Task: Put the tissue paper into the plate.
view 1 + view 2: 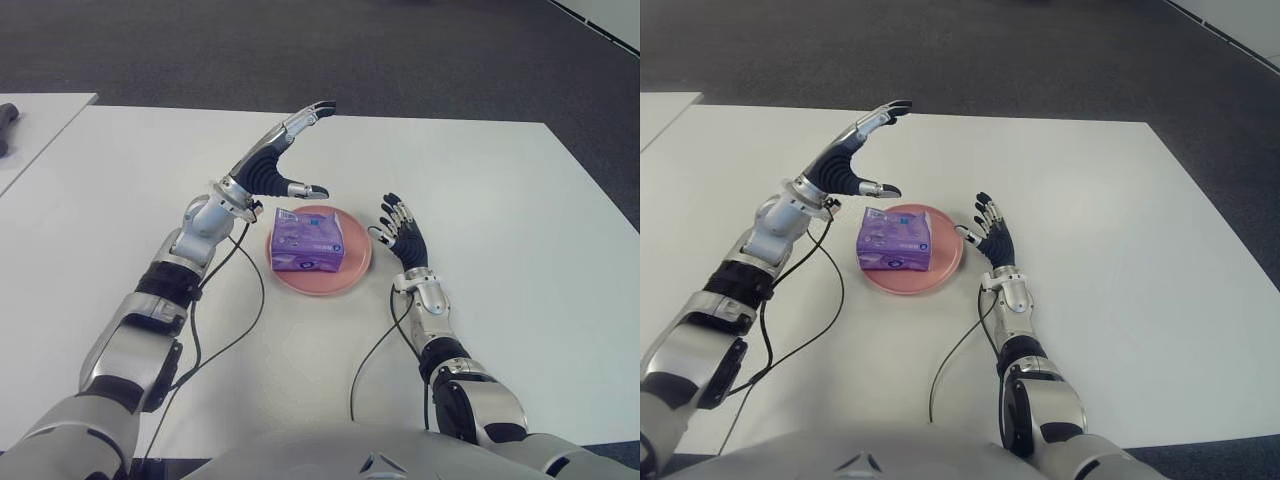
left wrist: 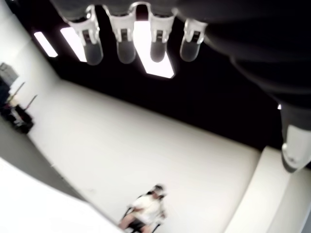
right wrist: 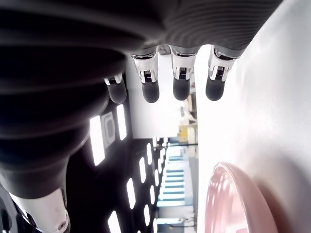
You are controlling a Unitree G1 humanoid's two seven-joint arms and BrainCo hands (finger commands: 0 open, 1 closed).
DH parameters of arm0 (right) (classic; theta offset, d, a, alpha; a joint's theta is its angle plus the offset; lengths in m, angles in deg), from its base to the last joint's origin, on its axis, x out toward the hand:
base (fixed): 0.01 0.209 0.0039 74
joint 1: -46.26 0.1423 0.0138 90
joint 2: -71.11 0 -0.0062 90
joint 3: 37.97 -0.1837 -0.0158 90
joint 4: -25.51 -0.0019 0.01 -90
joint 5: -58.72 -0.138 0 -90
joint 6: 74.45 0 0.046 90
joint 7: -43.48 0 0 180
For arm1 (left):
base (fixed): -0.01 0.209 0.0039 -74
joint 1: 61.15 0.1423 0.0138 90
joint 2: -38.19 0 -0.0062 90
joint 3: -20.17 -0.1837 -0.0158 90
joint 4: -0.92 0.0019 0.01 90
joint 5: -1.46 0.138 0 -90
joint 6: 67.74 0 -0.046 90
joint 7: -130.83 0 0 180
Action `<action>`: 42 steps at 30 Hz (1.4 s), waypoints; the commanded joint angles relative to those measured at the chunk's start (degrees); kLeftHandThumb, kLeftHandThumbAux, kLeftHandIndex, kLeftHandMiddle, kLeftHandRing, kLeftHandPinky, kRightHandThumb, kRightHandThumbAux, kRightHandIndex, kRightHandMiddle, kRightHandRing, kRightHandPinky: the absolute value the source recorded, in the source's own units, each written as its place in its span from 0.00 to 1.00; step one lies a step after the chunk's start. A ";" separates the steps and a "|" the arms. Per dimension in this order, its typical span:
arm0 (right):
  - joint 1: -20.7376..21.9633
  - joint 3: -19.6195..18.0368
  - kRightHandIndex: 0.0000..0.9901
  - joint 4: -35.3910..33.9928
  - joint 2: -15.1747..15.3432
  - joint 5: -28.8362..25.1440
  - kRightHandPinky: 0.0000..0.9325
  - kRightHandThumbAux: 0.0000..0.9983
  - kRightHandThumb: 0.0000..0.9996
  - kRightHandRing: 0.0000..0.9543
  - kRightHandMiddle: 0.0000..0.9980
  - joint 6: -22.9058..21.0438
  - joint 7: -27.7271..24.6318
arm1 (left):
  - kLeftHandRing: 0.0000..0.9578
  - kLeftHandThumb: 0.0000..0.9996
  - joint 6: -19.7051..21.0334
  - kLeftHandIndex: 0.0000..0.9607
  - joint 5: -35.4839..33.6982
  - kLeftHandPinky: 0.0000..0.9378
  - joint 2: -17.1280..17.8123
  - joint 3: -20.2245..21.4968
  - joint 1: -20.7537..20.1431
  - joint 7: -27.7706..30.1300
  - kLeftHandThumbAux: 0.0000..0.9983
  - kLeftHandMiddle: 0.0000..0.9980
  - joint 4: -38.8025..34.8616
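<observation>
A purple tissue pack (image 1: 309,241) lies flat in the pink plate (image 1: 350,273) at the middle of the white table. My left hand (image 1: 293,152) is raised above and to the left of the plate, fingers (image 2: 126,46) stretched out and thumb pointing toward the pack, holding nothing. My right hand (image 1: 398,228) shows just right of the plate, fingers (image 3: 181,82) spread and empty; the plate's rim (image 3: 226,204) shows in its wrist view.
The white table (image 1: 500,210) stretches wide around the plate, with dark carpet beyond its far edge. A second white table (image 1: 40,115) with a dark object (image 1: 6,120) stands at the far left. Black cables (image 1: 255,300) trail from both wrists. A seated person (image 2: 146,211) appears far off.
</observation>
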 commanded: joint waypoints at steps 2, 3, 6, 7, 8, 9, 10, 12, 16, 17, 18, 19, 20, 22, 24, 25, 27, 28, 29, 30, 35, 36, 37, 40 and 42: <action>-6.33 -0.11 0.06 5.08 -1.28 -0.28 0.06 0.71 0.10 0.01 0.03 -1.46 0.45 | 0.00 0.00 -1.26 0.00 -4.01 0.00 -1.05 2.58 -1.29 2.64 0.55 0.00 2.05; -6.34 -0.10 0.06 5.08 -1.28 -0.28 0.06 0.71 0.10 0.01 0.03 -1.45 0.46 | 0.00 0.00 -0.79 0.00 -4.69 0.00 -0.99 3.08 -1.47 3.10 0.54 0.00 1.82; -6.35 -0.06 0.06 5.09 -1.32 -0.26 0.06 0.71 0.10 0.01 0.03 -1.43 0.51 | 0.00 0.00 0.28 0.00 -5.83 0.00 -0.83 4.47 -1.33 3.67 0.52 0.00 0.79; -6.36 -0.04 0.06 5.09 -1.33 -0.24 0.06 0.71 0.10 0.01 0.03 -1.42 0.54 | 0.00 0.00 0.70 0.00 -6.17 0.00 -0.75 5.05 -1.08 3.61 0.52 0.00 0.18; -6.37 -0.03 0.06 5.09 -1.34 -0.24 0.06 0.71 0.10 0.01 0.03 -1.41 0.55 | 0.00 0.00 1.02 0.00 -6.38 0.00 -0.75 5.52 -0.89 3.64 0.51 0.00 -0.27; -6.37 -0.01 0.06 5.09 -1.35 -0.23 0.06 0.71 0.10 0.01 0.03 -1.40 0.57 | 0.00 0.00 1.85 0.00 -6.32 0.00 -0.67 6.92 -0.31 2.24 0.51 0.00 -1.58; -6.38 0.00 0.06 5.09 -1.36 -0.23 0.06 0.71 0.10 0.01 0.03 -1.40 0.58 | 0.00 0.00 2.45 0.00 -6.18 0.00 -0.69 7.93 0.09 1.32 0.50 0.00 -2.50; -6.36 0.05 0.06 5.11 -1.38 -0.22 0.06 0.71 0.10 0.01 0.03 -1.39 0.64 | 0.00 0.00 5.93 0.00 -5.09 0.00 -2.73 10.30 0.98 -3.10 0.48 0.00 -4.34; -6.34 0.12 0.06 5.14 -1.42 -0.21 0.06 0.71 0.10 0.01 0.03 -1.39 0.74 | 0.00 0.00 13.94 0.00 -4.53 0.00 -5.66 12.85 2.54 -8.01 0.44 0.00 -8.29; -6.33 0.14 0.06 5.14 -1.43 -0.21 0.06 0.71 0.10 0.01 0.03 -1.39 0.76 | 0.00 0.00 15.37 0.00 -4.34 0.00 -6.01 13.17 2.83 -8.68 0.44 0.00 -9.12; -6.33 0.15 0.06 5.15 -1.42 -0.21 0.06 0.71 0.10 0.01 0.03 -1.38 0.77 | 0.00 0.00 17.24 0.00 -3.82 0.00 -6.34 13.56 3.41 -9.80 0.43 0.00 -9.81; -6.31 0.17 0.06 5.19 -1.45 -0.19 0.06 0.71 0.10 0.01 0.03 -1.38 0.82 | 0.00 0.00 18.55 0.00 -3.11 0.00 -6.59 13.87 4.17 -10.82 0.43 0.00 -10.20; -6.29 0.20 0.06 5.23 -1.47 -0.17 0.06 0.71 0.10 0.01 0.03 -1.37 0.87 | 0.00 0.00 19.62 0.00 -2.59 0.00 -6.76 14.08 4.76 -11.57 0.42 0.00 -10.61; -6.28 0.24 0.06 5.28 -1.51 -0.14 0.06 0.71 0.10 0.01 0.03 -1.35 0.94 | 0.00 0.00 20.60 0.00 -1.59 0.00 -7.10 14.25 6.07 -12.91 0.42 0.00 -10.12; -6.28 0.27 0.06 5.30 -1.51 -0.15 0.06 0.71 0.10 0.01 0.03 -1.34 0.96 | 0.00 0.00 20.95 0.00 -0.78 0.00 -7.38 14.27 7.15 -13.95 0.42 0.00 -9.17; -6.29 0.29 0.06 5.31 -1.51 -0.16 0.06 0.71 0.10 0.01 0.03 -1.33 0.97 | 0.00 0.00 21.11 0.00 -0.64 0.00 -7.57 14.36 7.64 -14.49 0.42 0.00 -7.59; -6.32 0.33 0.06 5.35 -1.51 -0.17 0.06 0.71 0.10 0.01 0.03 -1.29 0.99 | 0.00 0.00 21.37 0.00 -0.65 0.00 -7.84 14.52 8.15 -15.00 0.43 0.00 -5.44; -6.33 0.34 0.06 5.35 -1.49 -0.20 0.06 0.71 0.10 0.01 0.03 -1.28 0.97 | 0.00 0.00 21.43 0.00 -0.65 0.00 -7.95 14.58 8.27 -15.15 0.43 0.00 -4.67; -6.34 0.35 0.06 5.35 -1.47 -0.22 0.06 0.71 0.10 0.01 0.03 -1.28 0.96 | 0.00 0.00 21.85 0.00 -0.63 0.00 -8.07 14.61 8.44 -15.26 0.43 0.00 -4.21; -6.33 0.34 0.06 5.36 -1.45 -0.24 0.06 0.71 0.10 0.01 0.03 -1.28 0.95 | 0.00 0.00 22.13 0.00 -0.59 0.00 -8.17 14.63 8.53 -15.36 0.43 0.00 -3.87; -6.32 0.32 0.06 5.39 -1.37 -0.31 0.06 0.71 0.10 0.01 0.03 -1.29 0.87 | 0.00 0.00 24.05 0.00 1.46 0.00 -9.86 14.11 11.57 -18.10 0.44 0.00 -4.07; -6.31 0.30 0.06 5.37 -1.34 -0.33 0.06 0.71 0.10 0.01 0.03 -1.30 0.84 | 0.00 0.00 24.14 0.00 1.92 0.00 -10.13 13.98 12.15 -18.70 0.44 0.00 -4.17; -6.31 0.30 0.06 5.36 -1.32 -0.35 0.06 0.71 0.10 0.01 0.03 -1.31 0.82 | 0.00 0.00 24.21 0.00 2.31 0.00 -10.29 13.91 12.64 -19.21 0.45 0.00 -4.27; -6.27 0.27 0.06 5.35 -1.28 -0.37 0.06 0.71 0.10 0.01 0.03 -1.34 0.78 | 0.00 0.00 24.41 0.00 3.08 0.00 -10.59 13.89 13.38 -20.13 0.46 0.00 -4.40; -6.25 0.26 0.06 5.37 -1.26 -0.39 0.06 0.71 0.10 0.01 0.03 -1.35 0.76 | 0.00 0.00 24.33 0.00 3.66 0.00 -10.83 13.87 13.98 -20.89 0.46 0.00 -4.31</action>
